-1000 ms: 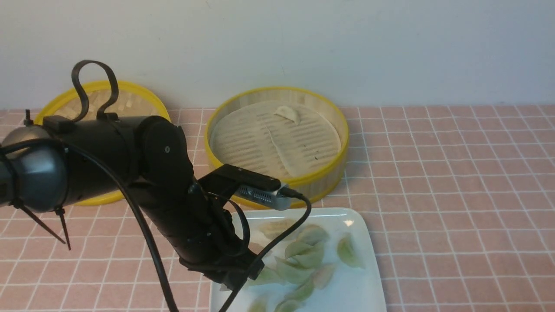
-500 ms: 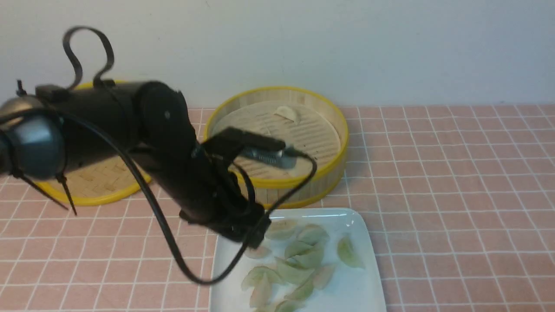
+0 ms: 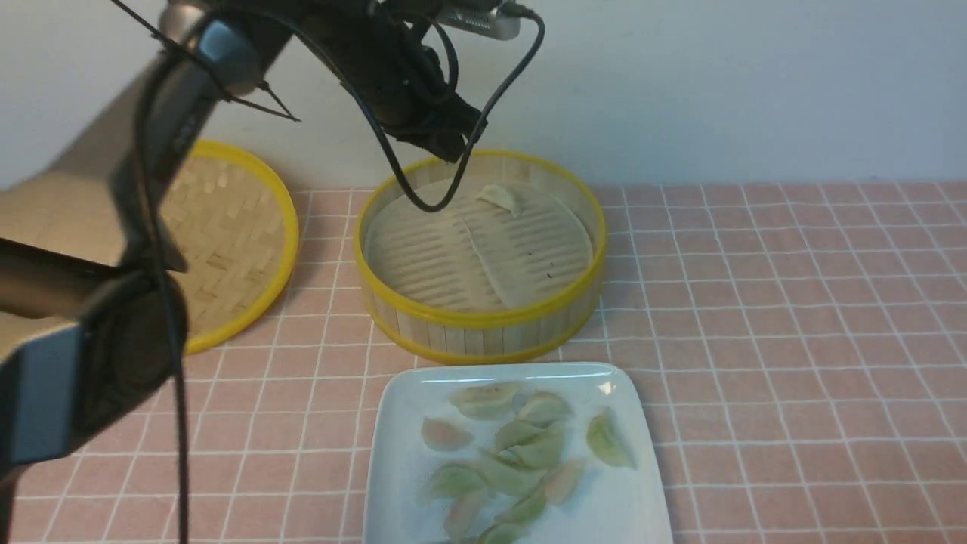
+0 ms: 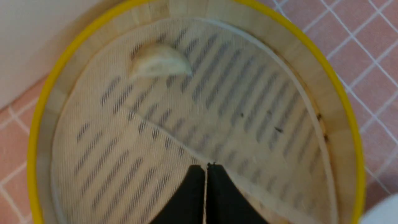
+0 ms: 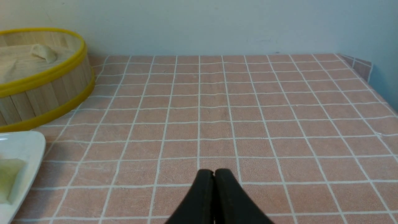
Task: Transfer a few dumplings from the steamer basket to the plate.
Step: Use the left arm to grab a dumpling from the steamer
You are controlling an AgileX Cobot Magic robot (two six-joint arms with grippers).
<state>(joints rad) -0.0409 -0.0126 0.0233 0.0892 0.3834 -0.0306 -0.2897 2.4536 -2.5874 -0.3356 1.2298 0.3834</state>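
Now the left end effector [image 4: 205,169], closed and empty above the steamer basket [image 3: 483,317], should probably open first, then descend over the one dumpling [image 4: 158,63] lying near the basket's far wall.

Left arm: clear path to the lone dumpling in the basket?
Probably yes. The left tool hangs shut above the open basket. The dumpling lies alone on the liner near the far side, and the lid sits aside. The tool must open first.

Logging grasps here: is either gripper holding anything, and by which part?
Nothing is held. The left gripper is shut empty over the steamer basket; the right gripper is shut empty too.
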